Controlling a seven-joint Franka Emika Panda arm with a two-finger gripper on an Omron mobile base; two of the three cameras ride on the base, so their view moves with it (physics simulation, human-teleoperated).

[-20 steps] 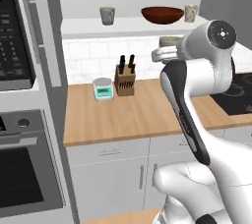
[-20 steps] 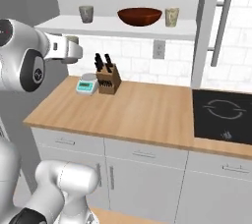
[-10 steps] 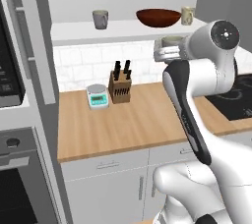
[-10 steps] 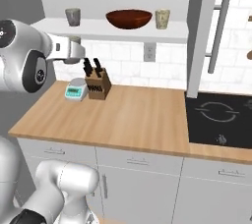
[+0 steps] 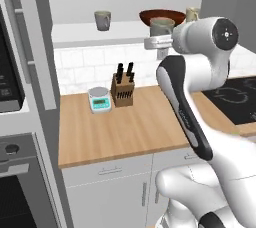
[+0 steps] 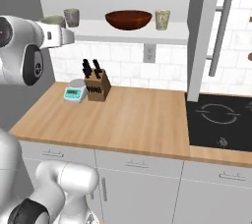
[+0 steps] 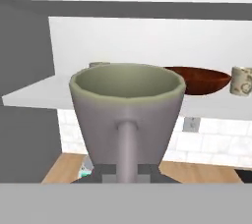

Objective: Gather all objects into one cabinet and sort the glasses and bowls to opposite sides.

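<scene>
Carrying 1 grey mug to the cabinet shelf

My gripper [image 7: 127, 176] is clamped on the handle of the grey mug [image 7: 127, 112], upright, just short of the shelf [image 6: 133, 32] where the other grey mug [image 6: 72, 17], the bowl [image 6: 128, 19] and the cream mug [image 6: 163, 19] stand. I should keep it level, clear the shelf edge, and set it beside a mug, well apart from the bowl.

A grey mug [image 7: 127, 115] is held upright in the air before the cabinet [image 6: 142, 32] (handle toward the hand). On its shelf stand a second grey mug [image 5: 102, 20], a wide red-brown bowl [image 6: 128, 19] and a cream mug [image 6: 162, 19].
</scene>
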